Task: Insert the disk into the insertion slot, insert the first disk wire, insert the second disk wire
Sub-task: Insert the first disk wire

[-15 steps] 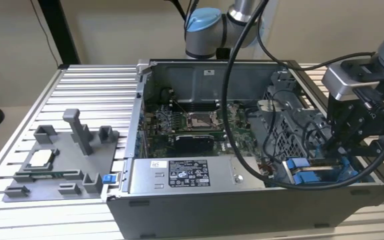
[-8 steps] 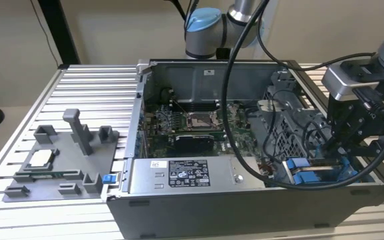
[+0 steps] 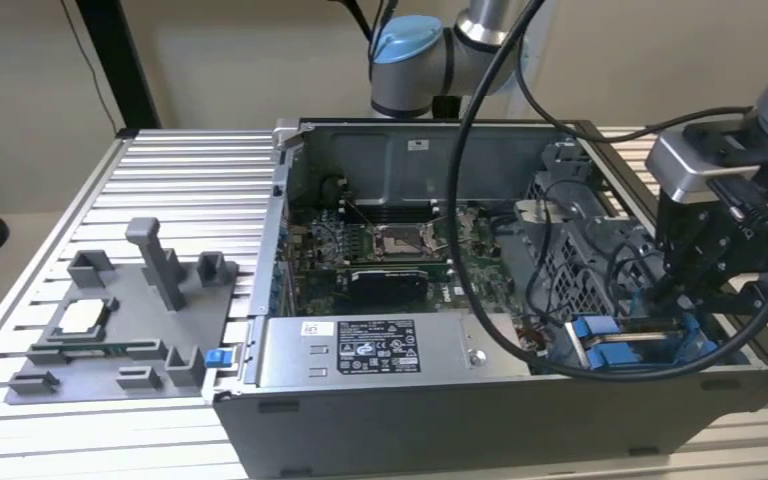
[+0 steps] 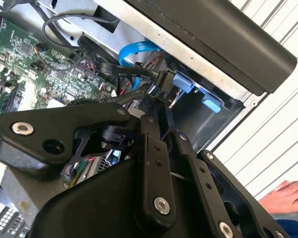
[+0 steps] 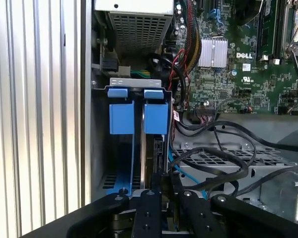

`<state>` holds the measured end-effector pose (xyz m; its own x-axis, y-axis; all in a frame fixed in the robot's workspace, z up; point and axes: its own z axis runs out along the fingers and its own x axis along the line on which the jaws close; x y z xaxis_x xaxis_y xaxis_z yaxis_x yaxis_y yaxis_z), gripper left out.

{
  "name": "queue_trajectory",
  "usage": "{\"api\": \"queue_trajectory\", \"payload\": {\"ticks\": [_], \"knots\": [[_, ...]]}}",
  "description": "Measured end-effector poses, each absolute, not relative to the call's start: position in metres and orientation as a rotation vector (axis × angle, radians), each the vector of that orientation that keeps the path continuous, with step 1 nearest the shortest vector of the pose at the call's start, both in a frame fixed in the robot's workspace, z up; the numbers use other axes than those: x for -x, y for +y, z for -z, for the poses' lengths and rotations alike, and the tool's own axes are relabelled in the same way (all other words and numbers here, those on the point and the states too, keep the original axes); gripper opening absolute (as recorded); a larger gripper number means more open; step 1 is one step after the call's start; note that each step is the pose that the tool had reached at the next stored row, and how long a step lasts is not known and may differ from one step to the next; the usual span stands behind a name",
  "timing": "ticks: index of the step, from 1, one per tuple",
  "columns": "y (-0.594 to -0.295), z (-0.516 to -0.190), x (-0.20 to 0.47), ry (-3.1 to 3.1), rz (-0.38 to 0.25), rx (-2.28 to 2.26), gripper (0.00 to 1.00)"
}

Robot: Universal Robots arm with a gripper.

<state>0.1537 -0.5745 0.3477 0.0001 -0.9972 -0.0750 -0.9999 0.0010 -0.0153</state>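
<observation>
We see the disk [image 5: 155, 121] already seated in the insertion slot [image 5: 134, 82]. It stands on edge, and its blue carrier lies just beside a 2nd blue tab [image 5: 121, 116] over the neighbouring bay of that slot. The slot sits in a corner of the open computer case [image 3: 491, 420], and the gripper [image 3: 671, 300] hangs directly above it, reaching down inside.

In the second wrist view its 2 fingers [image 4: 154, 158] are drawn close together, with their tips against a black plug [image 4: 164, 79] at the slot's open end. We cannot tell whether they pinch it. A flat black cable [image 4: 124, 72] leads away from the plug, and a blue wire [image 4: 139, 49] arcs just beyond it.

The motherboard [image 5: 228, 69] lies near the slot, and a grey box [image 3: 357, 350] with a sticker stands just beside it. A grey tray [image 3: 131, 320] with upright pegs rests well apart from the slot, outside the case on the ribbed table [image 3: 184, 170]. A person's hand [image 4: 283, 196] lies on that table, past the case wall from the slot.
</observation>
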Motion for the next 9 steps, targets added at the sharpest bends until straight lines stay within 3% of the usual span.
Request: {"api": "queue_trajectory", "payload": {"ticks": [9], "knots": [[-0.5745,-0.3449,-0.1580,2.199,-0.110,2.192,0.00]]}}
